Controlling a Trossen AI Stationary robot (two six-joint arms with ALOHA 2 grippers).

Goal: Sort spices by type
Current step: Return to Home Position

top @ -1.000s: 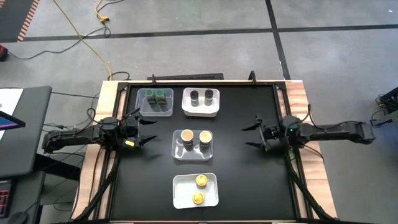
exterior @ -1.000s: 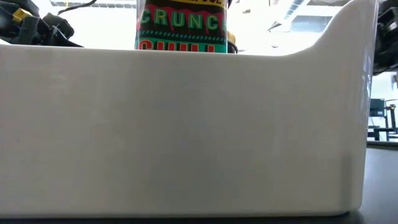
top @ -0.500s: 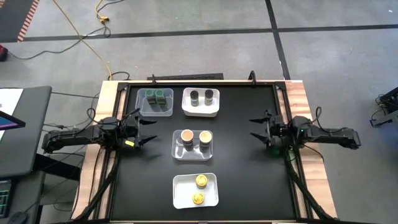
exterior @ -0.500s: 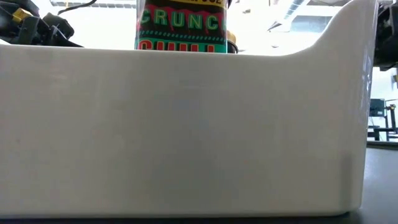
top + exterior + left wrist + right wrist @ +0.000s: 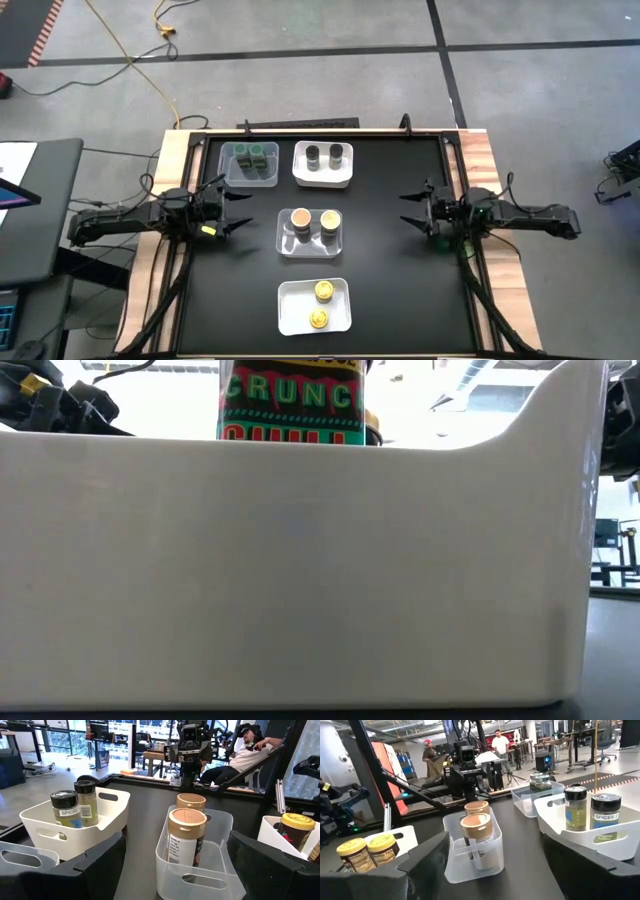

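Observation:
The spices stand in pairs in trays on the black table. Two green-lidded jars (image 5: 250,154) sit in a clear tray at the far left, two dark-lidded jars (image 5: 323,154) in a white tray beside it. Two tan-lidded jars (image 5: 315,221) stand in a clear tray (image 5: 311,246) at the middle, two yellow-lidded jars (image 5: 321,304) in a white tray near the front edge. My left gripper (image 5: 243,211) is open at the table's left edge, pointing level at the middle tray. My right gripper (image 5: 406,208) is open at the right edge, facing it.
Bare black tabletop lies between each gripper and the trays. The near white tray's wall (image 5: 300,570) fills the low view, with a yellow-lidded jar's label (image 5: 291,405) above it. People (image 5: 499,742) show in the room beyond the table.
My right arm has folded back toward the table's right edge, while its gripper has shifted a little toward the table's far edge, and stays open. The left arm and the jars have kept still.

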